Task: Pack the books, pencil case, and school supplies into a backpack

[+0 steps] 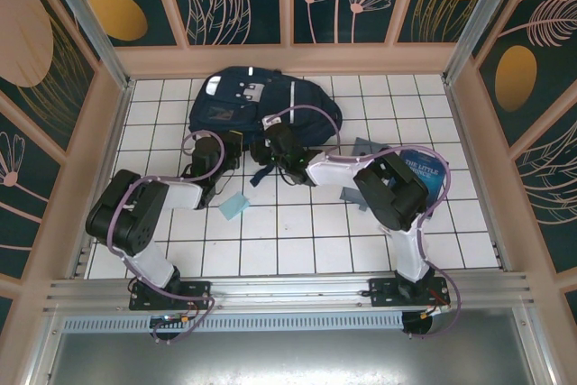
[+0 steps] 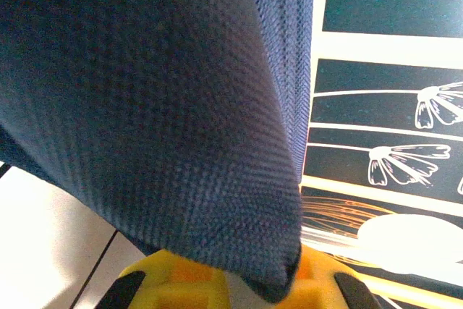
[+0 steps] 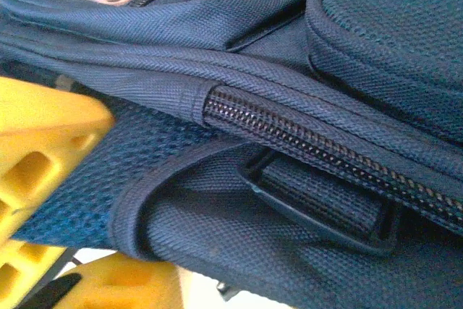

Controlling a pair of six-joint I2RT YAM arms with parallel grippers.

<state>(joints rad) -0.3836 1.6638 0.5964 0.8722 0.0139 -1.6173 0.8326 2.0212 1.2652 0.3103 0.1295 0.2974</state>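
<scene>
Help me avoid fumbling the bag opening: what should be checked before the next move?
1. Hold of the left gripper on the large navy-blue fabric backpack: ok, shut on a fold of it.
2. Hold of the right gripper: cannot tell; it straddles a backpack edge beside the zipper.
3. Zipper open: not ok, closed along the stretch seen.
4. The small light-blue flat rectangle within reach: likely ok, lying loose on the white tiled table by the left arm.
5. The blue book free to lift: cannot tell, the right arm hides part of it.
</scene>
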